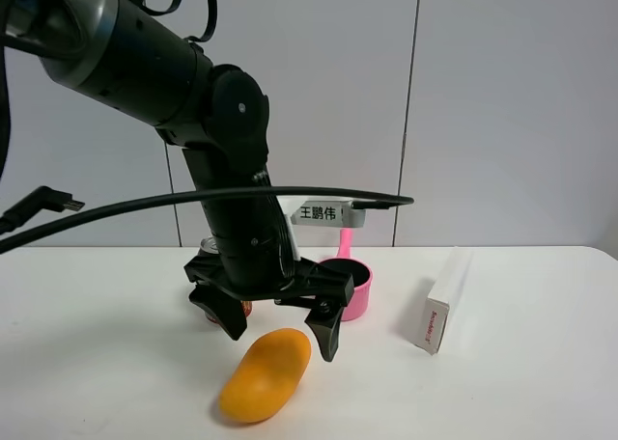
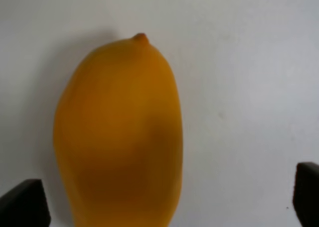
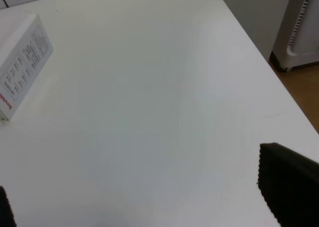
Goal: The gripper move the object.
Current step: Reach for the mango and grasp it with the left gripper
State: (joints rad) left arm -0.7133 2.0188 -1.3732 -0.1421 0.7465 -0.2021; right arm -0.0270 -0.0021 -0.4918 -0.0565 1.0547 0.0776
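A white panelled wall (image 1: 502, 102) with thin vertical seams fills the background of the high view. Below it a white table (image 1: 521, 392) runs the whole width, smooth and matte, with soft shadows under what stands on it. In the right wrist view the table's edge drops to a brown wood-toned floor (image 3: 299, 87), where a white ribbed appliance (image 3: 301, 28) stands.

The thick black left arm (image 1: 145, 64) slants down from the upper left, with a black cable (image 1: 193, 201) looping across it. Its gripper (image 1: 281, 339) hangs just over the mango (image 1: 264, 374). The jaws are spread wide, one pointed tip on each side of the fruit's farther end, and neither is visibly pressing on it. The mango lies on its side at the table's front, left of centre, and takes up most of the left wrist view.

The right gripper (image 3: 145, 199) shows only as two dark tips far apart over bare table.

A white box (image 1: 442, 305) with red lettering stands on edge to the right. A pink cup (image 1: 359, 300) with a dark inside sits behind the gripper. Above the cup hangs a white name tag (image 1: 323, 213). A can (image 1: 209, 246) is mostly hidden behind the arm.
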